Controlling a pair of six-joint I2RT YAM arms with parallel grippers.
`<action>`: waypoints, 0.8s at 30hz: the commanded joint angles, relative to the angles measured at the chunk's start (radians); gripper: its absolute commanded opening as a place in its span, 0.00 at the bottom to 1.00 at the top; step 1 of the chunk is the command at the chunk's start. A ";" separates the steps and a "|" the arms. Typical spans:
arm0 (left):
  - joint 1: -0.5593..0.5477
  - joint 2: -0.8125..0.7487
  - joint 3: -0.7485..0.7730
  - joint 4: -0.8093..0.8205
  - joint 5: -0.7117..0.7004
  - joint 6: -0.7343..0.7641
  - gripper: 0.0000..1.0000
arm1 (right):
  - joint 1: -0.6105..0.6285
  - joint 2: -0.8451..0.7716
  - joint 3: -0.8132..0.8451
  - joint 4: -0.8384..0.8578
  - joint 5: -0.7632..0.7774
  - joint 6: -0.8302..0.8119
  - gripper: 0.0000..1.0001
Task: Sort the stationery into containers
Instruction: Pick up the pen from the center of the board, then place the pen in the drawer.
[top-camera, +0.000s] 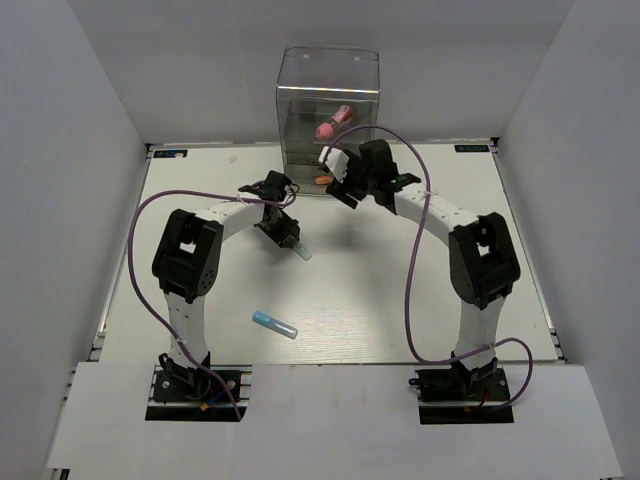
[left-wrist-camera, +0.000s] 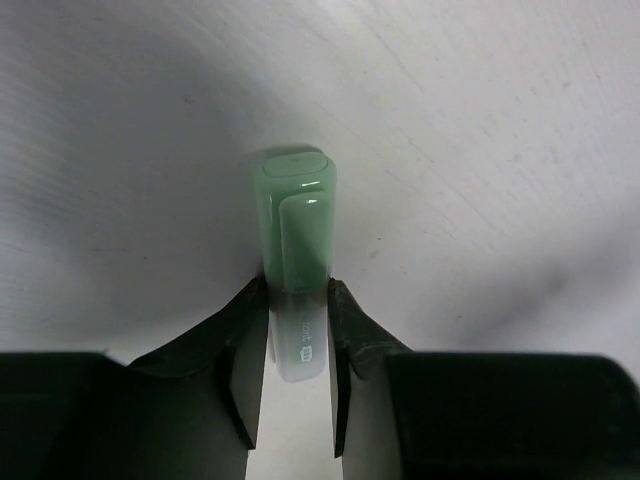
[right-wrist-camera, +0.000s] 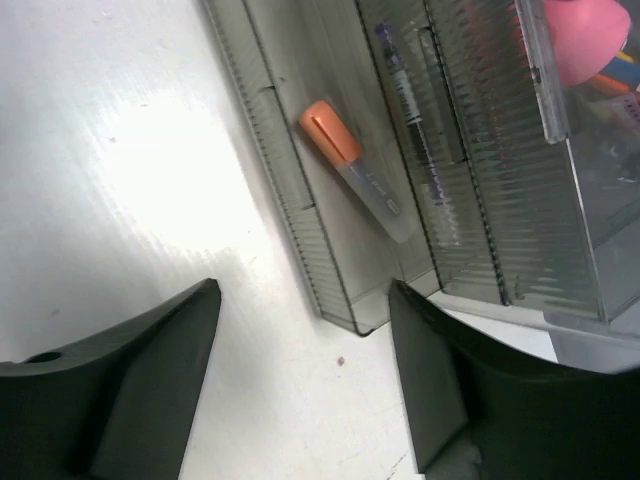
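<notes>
Green-capped marker lengthwise in left pincer, cap outward

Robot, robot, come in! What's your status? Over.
Left gripper shut on green-capped marker. Right gripper open at clear drawer box, orange-capped marker inside. Blue-capped marker loose on table. Right arm crowds the box front.

Left arm, right arm: white links, black joint housings. Purple cables alongside. Black base plates. Claw fingers matte black.
</notes>
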 joint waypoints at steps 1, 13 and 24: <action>-0.012 0.018 0.029 -0.006 -0.003 0.030 0.27 | -0.009 -0.104 -0.103 0.028 -0.064 0.078 0.75; -0.012 -0.031 0.253 0.101 0.055 0.004 0.19 | -0.054 -0.273 -0.347 0.065 -0.036 0.181 0.84; 0.019 0.126 0.460 0.237 0.034 -0.255 0.18 | -0.085 -0.368 -0.470 0.058 -0.044 0.184 0.84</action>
